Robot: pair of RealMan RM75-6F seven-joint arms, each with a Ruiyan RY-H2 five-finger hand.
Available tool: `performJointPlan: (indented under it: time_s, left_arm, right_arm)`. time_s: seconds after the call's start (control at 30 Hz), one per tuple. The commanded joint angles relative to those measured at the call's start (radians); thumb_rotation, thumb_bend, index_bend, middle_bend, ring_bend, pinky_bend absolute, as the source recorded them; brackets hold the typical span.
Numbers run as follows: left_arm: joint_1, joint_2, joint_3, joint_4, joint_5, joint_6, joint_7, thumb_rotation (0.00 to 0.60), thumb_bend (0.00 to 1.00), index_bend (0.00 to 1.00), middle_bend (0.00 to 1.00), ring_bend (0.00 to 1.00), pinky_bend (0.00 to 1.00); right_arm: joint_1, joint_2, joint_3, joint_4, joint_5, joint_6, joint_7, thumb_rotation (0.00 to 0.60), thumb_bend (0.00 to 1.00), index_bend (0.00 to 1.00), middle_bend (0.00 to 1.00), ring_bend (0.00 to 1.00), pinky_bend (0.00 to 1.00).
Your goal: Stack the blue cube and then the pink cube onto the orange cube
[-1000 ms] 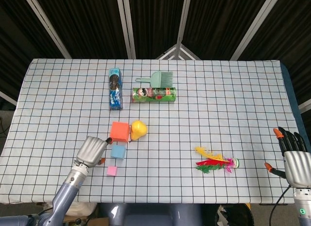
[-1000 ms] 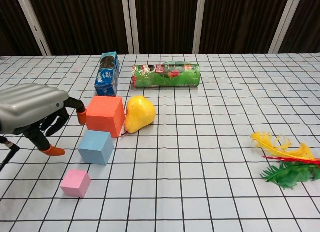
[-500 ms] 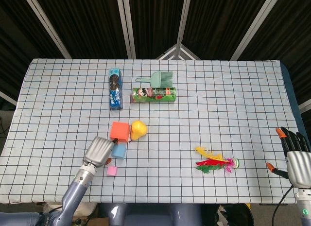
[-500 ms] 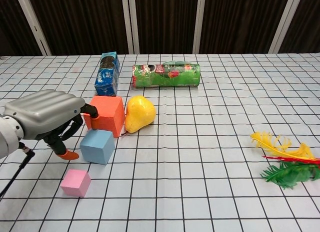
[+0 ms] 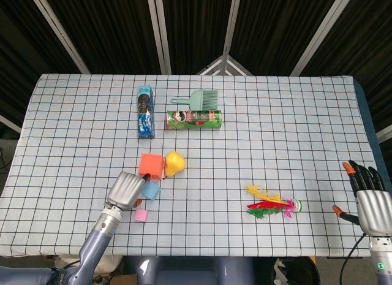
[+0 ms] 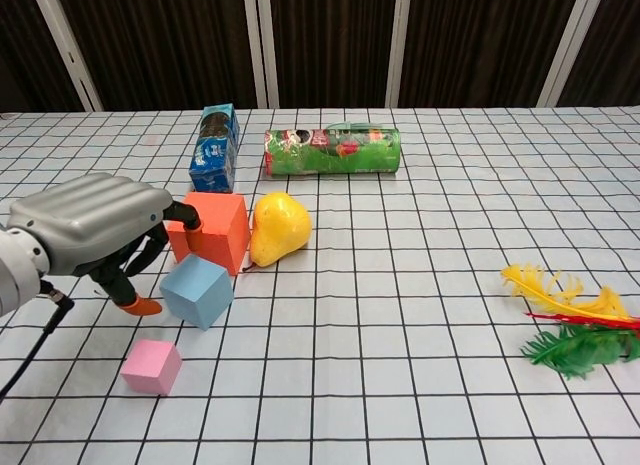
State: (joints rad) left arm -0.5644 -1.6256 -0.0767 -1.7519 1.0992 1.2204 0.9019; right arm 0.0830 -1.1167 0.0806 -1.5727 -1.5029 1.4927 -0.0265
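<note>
**Blue cube tilted beside my left hand**

My left hand (image 6: 85, 230) is beside the blue cube (image 6: 197, 291), tilted, orange cube (image 6: 213, 231) at its 12 o'clock, pink cube (image 6: 151, 367) at 7. My right hand (image 5: 370, 202) hangs spread, holding nothing, above the counter's right side.

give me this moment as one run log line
left hand: beside blue cube, tilted | orange cube: bare | pink cube: on table | right hand: idle

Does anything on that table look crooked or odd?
Yes: the blue cube beside the left hand sits tilted, turned off the grid lines, unlike the squarely resting pink cube and orange cube.
</note>
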Motion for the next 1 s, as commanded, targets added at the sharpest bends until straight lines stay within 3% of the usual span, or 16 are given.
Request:
performJointPlan:
  time_s: [0.03,1.0]
  left_arm:
    - [-0.008,-0.005,-0.007,0.003,-0.006,-0.002,0.003,0.600,0.19,0.34,0.75,0.67,0.82]
    - [-0.049,-0.046,0.013,0.042,-0.058,-0.011,0.036,0.600,0.19,0.34,0.75,0.67,0.82]
  right_arm:
    - [0.002,-0.001,-0.001,-0.001,0.002,-0.004,-0.005,0.600,0.17,0.04,0.09,0.11,0.08]
    - [0.002,0.012,-0.005,-0.016,0.011,-0.017,0.010,0.600,0.17,0.04,0.08,0.11,0.08]
